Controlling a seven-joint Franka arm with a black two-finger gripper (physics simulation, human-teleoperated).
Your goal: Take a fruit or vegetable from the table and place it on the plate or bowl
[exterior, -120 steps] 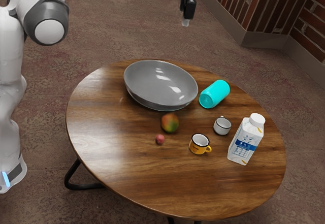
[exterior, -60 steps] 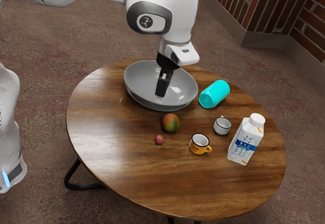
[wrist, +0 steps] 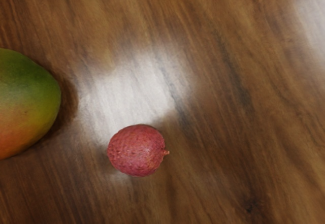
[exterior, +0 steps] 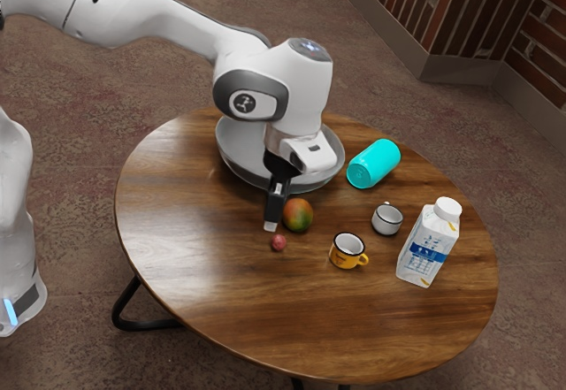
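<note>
Beside the mango [exterior: 297, 214], the jaws hang low over the lychee [exterior: 279, 242]; I cannot tell their gap. Nothing is lifted; the bowl [exterior: 234, 162] waits.

The round wooden table [exterior: 195, 302] carries a small red lychee [exterior: 279, 243] close by the gripper [exterior: 271, 222], on its camera side, and a green-red mango [exterior: 298, 215] just beside the gripper toward the exterior view's right. Behind the gripper sits a grey bowl [exterior: 332, 156]. Further to the exterior view's right are a teal cup [exterior: 372, 163] on its side, a white mug [exterior: 386, 219], a yellow mug [exterior: 348, 251] and, farthest from the gripper, an upright milk carton [exterior: 428, 242].
</note>
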